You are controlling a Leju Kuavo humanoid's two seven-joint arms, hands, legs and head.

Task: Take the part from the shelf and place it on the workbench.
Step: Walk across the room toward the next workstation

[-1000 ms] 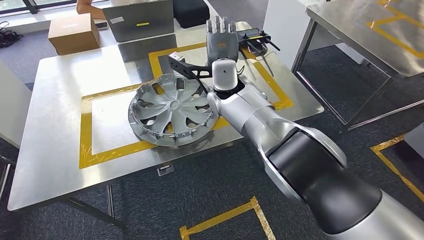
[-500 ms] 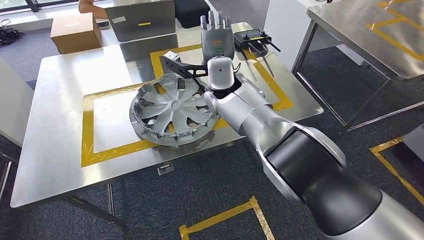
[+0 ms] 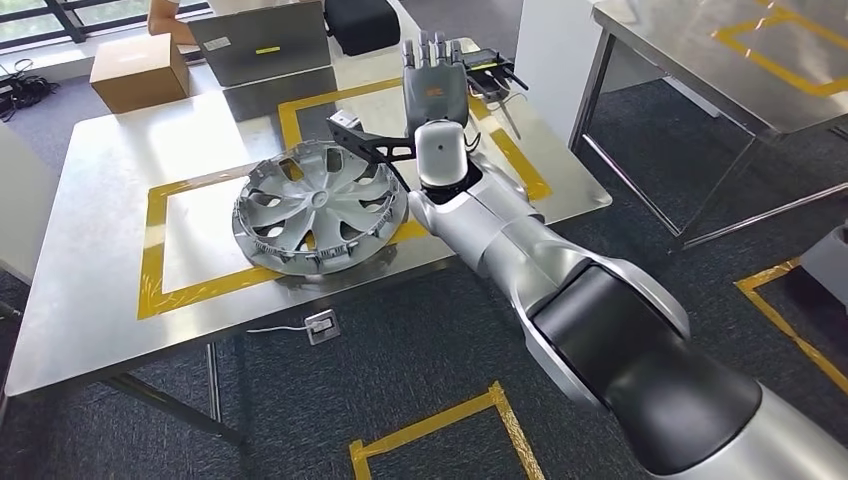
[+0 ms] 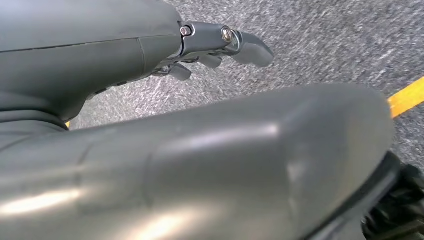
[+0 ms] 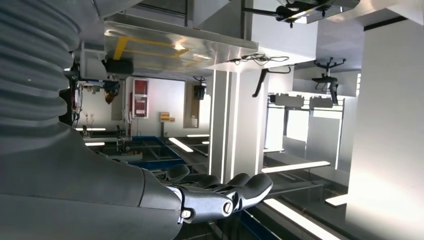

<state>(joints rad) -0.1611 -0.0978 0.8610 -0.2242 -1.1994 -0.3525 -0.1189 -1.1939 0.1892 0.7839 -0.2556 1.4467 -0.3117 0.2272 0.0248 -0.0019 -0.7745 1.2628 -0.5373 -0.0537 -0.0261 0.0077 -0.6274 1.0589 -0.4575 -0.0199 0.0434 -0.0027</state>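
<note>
The part, a silver wheel cover (image 3: 318, 205), lies flat on the steel workbench (image 3: 100, 250), inside the yellow tape rectangle and overlapping its near edge. My right arm reaches across the bench's right side. Its hand (image 3: 432, 85) is open, fingers straight and pointing away from me, beyond and to the right of the wheel cover, not touching it. In the right wrist view the same hand (image 5: 225, 195) holds nothing. My left hand (image 4: 220, 47) hangs over grey carpet with its fingers loosely apart and nothing in them.
At the bench's far edge stand a cardboard box (image 3: 138, 70) and a grey case (image 3: 265, 45); a black controller (image 3: 490, 70) lies past my right hand. A white column (image 3: 545, 50) and a second steel table (image 3: 720, 50) stand to the right. A floor socket (image 3: 320, 325) sits under the bench.
The whole picture has shifted, so the camera moved. The wheel cover stays where it lay on the bench, and my right hand stays open beyond it.
</note>
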